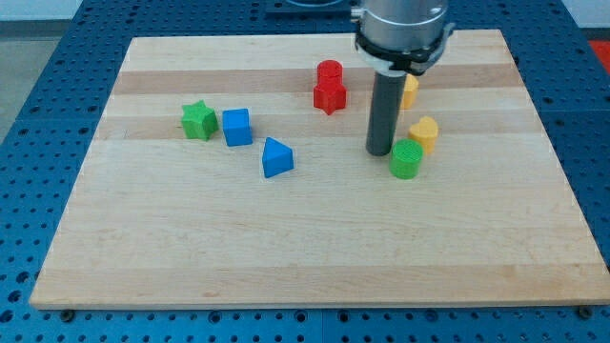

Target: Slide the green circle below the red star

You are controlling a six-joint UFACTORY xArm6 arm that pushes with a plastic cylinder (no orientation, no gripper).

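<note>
I am at the step of getting next to the green circle (pixel 406 159) to push it. It sits at the view's right, far from the red star (pixel 330 96). My tip (pixel 380 151) holds nothing and seems to touch its left side. Next I think I must go round to its right and push left, under the star

table (pixel 191 238) pale wood, smooth, striped grain. green circle (pixel 406 160) matt plastic, same for red star (pixel 329 97). rod (pixel 383 114) dark, dull.
</note>
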